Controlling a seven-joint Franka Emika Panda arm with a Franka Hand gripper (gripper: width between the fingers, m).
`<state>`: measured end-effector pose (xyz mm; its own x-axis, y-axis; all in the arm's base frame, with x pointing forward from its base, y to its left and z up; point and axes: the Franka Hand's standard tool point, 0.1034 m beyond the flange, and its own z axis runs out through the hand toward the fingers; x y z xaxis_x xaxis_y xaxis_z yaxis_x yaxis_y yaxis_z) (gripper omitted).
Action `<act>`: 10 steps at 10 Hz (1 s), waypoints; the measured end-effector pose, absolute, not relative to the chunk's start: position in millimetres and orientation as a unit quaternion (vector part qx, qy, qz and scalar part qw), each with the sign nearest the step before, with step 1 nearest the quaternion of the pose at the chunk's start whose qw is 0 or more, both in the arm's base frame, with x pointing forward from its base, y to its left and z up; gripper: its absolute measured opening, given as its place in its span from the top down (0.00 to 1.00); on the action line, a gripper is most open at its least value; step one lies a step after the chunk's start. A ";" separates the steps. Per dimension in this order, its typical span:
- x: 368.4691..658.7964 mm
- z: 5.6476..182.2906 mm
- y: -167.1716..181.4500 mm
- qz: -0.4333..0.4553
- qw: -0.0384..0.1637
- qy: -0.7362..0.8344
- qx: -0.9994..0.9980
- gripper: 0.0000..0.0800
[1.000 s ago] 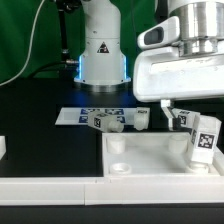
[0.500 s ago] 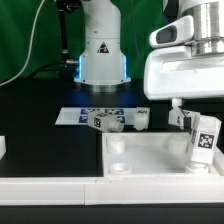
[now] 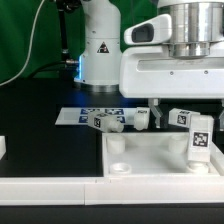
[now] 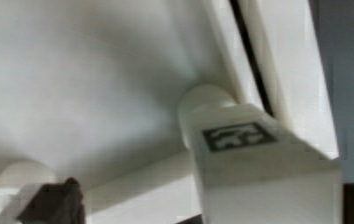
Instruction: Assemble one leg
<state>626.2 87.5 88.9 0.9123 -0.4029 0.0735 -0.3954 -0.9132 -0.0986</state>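
Note:
A white leg [image 3: 200, 140] with a black-and-white tag stands upright on the right corner of the large white panel [image 3: 150, 152]. My gripper [image 3: 158, 111] hangs just above the panel's far edge, with its fingers on either side of that leg, and is apart from it. In the wrist view the leg [image 4: 245, 150] rises from the panel [image 4: 103, 90] between my spread fingers [image 4: 49, 203]; my gripper [image 4: 200, 208] is open and holds nothing. Another leg [image 3: 180, 117] lies behind the panel near my hand.
Two more legs [image 3: 101, 122] [image 3: 141, 118] lie by the marker board [image 3: 80, 115] behind the panel. The panel has round sockets [image 3: 118, 167] at its left corners. The robot base [image 3: 100, 50] stands at the back. A small white part [image 3: 3, 148] sits at the left edge.
My hand has moved toward the exterior view's left, still over the upright leg. The leg stays standing on the panel's corner.

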 end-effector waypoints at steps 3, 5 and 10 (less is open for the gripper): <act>630.9 93.1 99.3 -0.051 0.045 0.218 -0.974 0.19; 628.7 86.9 102.2 -0.071 0.044 0.214 -0.973 0.19; 625.3 82.1 101.5 -0.082 0.040 0.227 -0.970 0.53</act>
